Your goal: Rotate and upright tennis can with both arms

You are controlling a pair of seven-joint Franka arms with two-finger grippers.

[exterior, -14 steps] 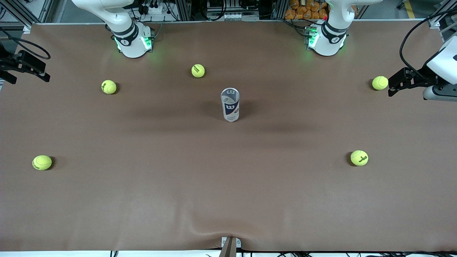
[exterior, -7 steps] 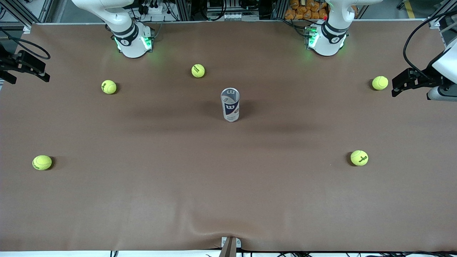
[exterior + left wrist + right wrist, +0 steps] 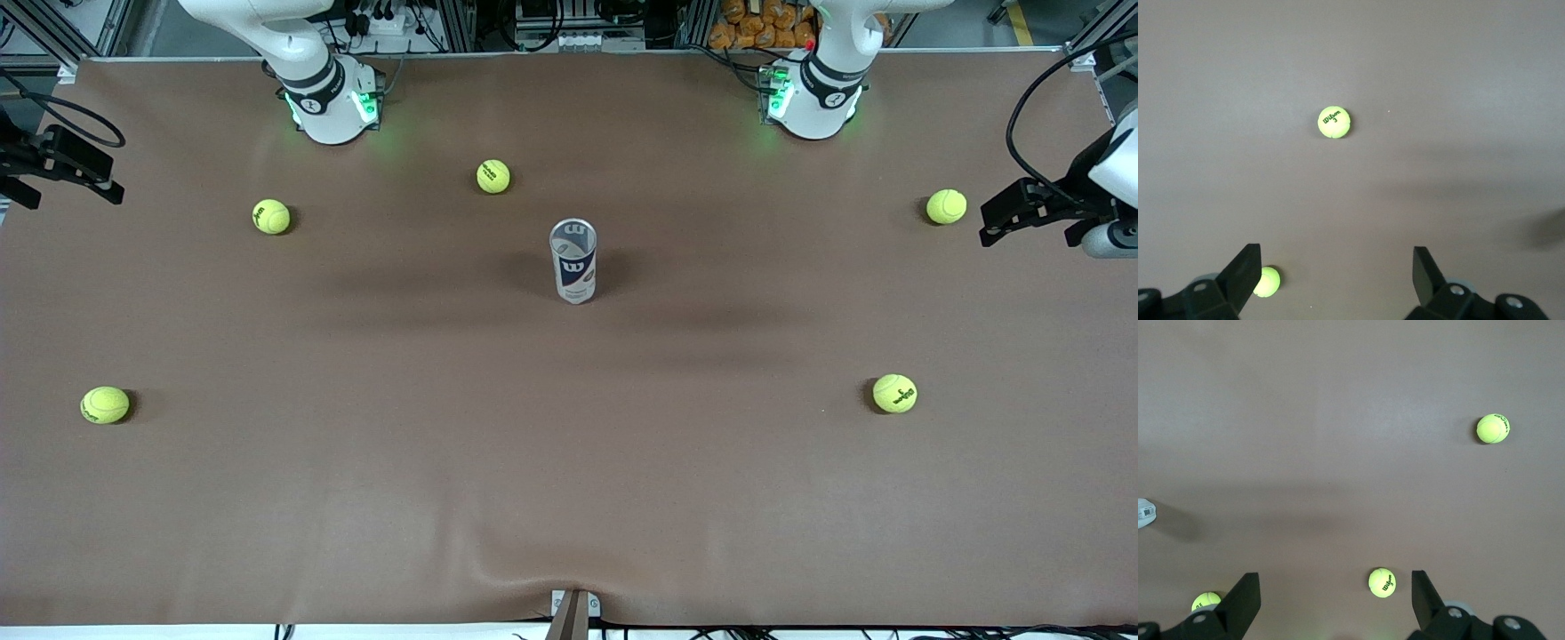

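Observation:
The tennis can (image 3: 573,262) stands upright on its end at the middle of the brown table, its open silvery rim up and the dark-blue "W" label facing the front camera. A sliver of it shows at the edge of the right wrist view (image 3: 1143,513). My left gripper (image 3: 985,227) hangs open and empty at the left arm's end of the table, beside a tennis ball (image 3: 946,206). My right gripper (image 3: 111,182) hangs open and empty at the right arm's end. Both are far from the can. Their open jaws show in the left wrist view (image 3: 1337,267) and the right wrist view (image 3: 1335,587).
Several yellow-green tennis balls lie scattered on the table: one (image 3: 493,176) near the bases, one (image 3: 271,216) toward the right arm's end, one (image 3: 105,404) and one (image 3: 894,393) nearer the front camera. A bracket (image 3: 574,609) sits at the table's front edge.
My left gripper has drawn back a little toward the left arm's end of the table, away from the nearby ball. The can and the right arm have not moved.

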